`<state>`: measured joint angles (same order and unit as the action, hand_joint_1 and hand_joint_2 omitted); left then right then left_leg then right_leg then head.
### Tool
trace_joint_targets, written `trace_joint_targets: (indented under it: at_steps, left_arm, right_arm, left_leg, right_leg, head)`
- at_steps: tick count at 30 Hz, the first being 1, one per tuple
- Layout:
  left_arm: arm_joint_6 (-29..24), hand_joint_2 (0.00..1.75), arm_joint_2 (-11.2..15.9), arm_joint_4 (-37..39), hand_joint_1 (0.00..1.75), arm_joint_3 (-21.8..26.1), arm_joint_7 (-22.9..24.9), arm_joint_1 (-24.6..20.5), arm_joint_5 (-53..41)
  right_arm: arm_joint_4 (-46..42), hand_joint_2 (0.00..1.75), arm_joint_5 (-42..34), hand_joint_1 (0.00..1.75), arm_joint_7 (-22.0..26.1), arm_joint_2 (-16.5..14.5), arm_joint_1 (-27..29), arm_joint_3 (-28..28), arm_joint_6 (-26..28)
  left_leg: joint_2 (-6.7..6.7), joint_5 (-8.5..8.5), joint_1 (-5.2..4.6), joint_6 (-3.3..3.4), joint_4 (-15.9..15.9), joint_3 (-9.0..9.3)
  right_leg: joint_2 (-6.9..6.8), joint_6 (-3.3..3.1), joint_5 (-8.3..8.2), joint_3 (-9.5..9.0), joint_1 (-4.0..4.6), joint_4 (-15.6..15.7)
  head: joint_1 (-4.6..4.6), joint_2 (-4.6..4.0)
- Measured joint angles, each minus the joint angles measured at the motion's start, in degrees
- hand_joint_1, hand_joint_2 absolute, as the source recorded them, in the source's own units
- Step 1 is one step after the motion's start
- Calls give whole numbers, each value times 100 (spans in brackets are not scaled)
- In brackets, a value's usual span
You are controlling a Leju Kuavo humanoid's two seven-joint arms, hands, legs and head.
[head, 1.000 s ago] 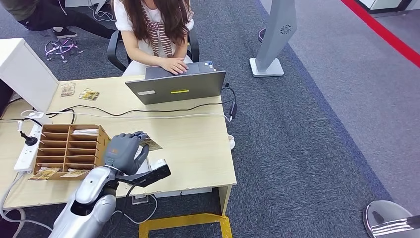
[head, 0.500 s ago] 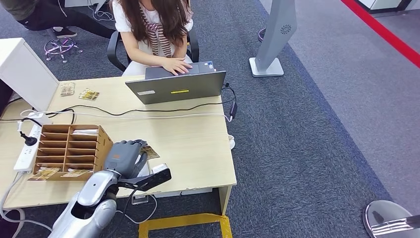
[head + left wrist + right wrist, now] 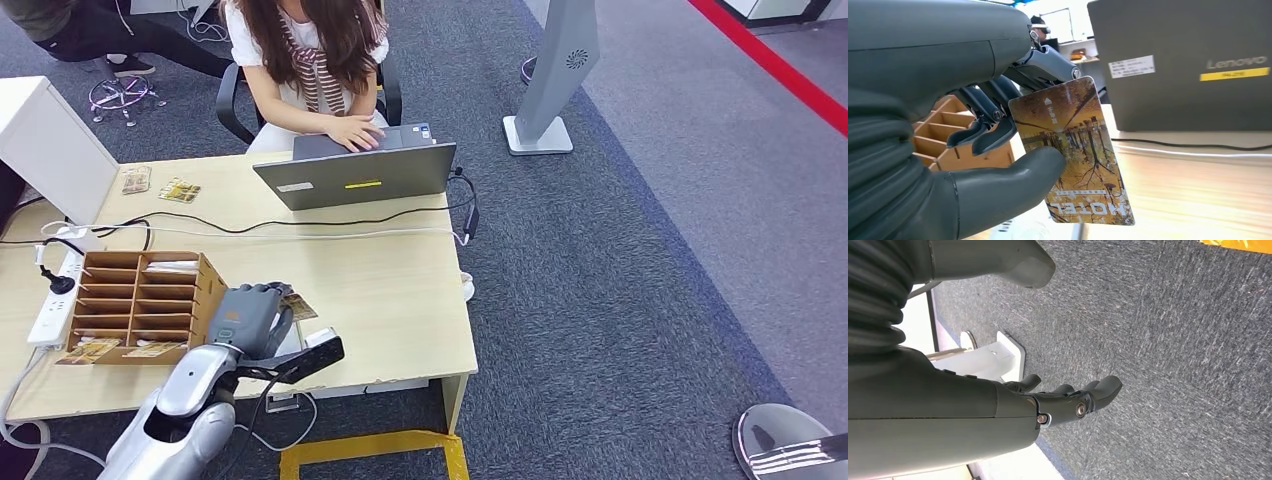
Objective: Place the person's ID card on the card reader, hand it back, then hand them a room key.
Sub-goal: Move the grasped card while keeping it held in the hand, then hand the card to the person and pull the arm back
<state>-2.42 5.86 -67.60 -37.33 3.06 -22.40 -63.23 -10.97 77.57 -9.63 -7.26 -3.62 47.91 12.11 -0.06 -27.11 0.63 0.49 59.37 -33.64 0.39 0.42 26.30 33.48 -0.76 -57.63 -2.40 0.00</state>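
The left robot hand (image 3: 948, 150) pinches a hotel room key (image 3: 1073, 150) between thumb and fingers, over the near part of the bench (image 3: 400, 300), beside the wooden card rack (image 3: 140, 300). The person (image 3: 310, 60) sits across at about one o'clock from it, behind a laptop (image 3: 355, 175). The key's long axis runs roughly upright. The right robot hand (image 3: 1063, 400) hangs empty over carpet, fingers loosely apart.

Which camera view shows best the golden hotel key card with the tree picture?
The left wrist view: the golden hotel key card is close, its print readable. The head view shows a small corner beside the left hand.
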Motion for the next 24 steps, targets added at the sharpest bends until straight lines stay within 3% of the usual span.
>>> trace_joint_targets:
  at_steps: [12, 24]
  left_arm:
    - [79, 175, -18, 262, 175, 0, 409, 13, -328]
    - [174, 175, -94, 525, 175, 0, 468, 13, -389]
  right_arm:
    - [2, 175, 21, 0, -46, 0, 1, 38, -2]
    - [2, 175, 48, 0, -68, 0, 1, 42, -9]
  left_leg:
    - [0, 0, 0, 0, 0, 0]
    - [-1, 0, 0, 0, 0, 0]
  right_leg:
    - [0, 0, 0, 0, 0, 0]
    - [0, 0, 0, 0, 0, 0]
  head:
    - [1, 0]
    - [0, 0]
